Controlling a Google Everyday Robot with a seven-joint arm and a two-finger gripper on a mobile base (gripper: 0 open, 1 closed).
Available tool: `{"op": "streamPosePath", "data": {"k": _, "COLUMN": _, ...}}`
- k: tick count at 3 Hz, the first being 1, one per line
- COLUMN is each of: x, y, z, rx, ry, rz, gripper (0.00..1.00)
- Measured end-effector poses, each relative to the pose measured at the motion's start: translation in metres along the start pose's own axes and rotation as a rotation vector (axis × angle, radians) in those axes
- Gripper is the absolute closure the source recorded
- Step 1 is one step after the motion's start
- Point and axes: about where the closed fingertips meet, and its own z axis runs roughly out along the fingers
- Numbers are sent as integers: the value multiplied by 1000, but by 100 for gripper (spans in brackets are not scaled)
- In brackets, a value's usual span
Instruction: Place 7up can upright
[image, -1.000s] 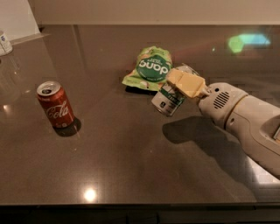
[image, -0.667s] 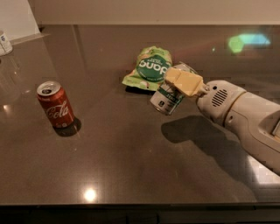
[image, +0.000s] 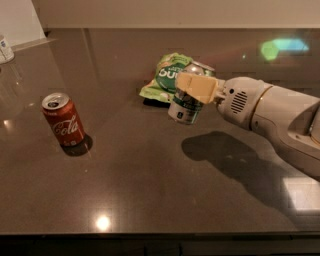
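Shifted slightly up-left since earlier, right of the standing Coca-Cola can (image: 64, 121) and before the green snack bag (image: 161, 80), the 7up can (image: 182, 110) hangs centre-frame, nearly upright, top leaning right, clamped in the gripper (image: 190, 89) from the right.

The claw (image: 190, 94), right of centre over the bench (image: 150, 190), grips the 7up can (image: 183, 111). Its near finger (image: 196, 87) covers the can's upper side, and the far finger is hidden behind. The can hides part of the bag (image: 164, 80). The arm (image: 290, 120) runs off the right edge, and the left edge cuts a white object (image: 4, 49).
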Motion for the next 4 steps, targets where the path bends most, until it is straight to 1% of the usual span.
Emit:
{"op": "streamPosePath", "data": {"k": 1, "x": -2, "y": -3, "z": 2, "rx": 9, "ry": -35, "rz": -97, "gripper": 100}}
{"op": "streamPosePath", "data": {"k": 2, "x": -8, "y": 4, "z": 0, "rx": 22, "ry": -51, "rz": -94, "gripper": 100}}
{"op": "streamPosePath", "data": {"k": 3, "x": -12, "y": 8, "z": -3, "rx": 30, "ry": -48, "rz": -56, "gripper": 100}}
{"op": "streamPosePath", "data": {"k": 4, "x": -16, "y": 11, "z": -4, "rx": 36, "ry": -54, "rz": -43, "gripper": 100}}
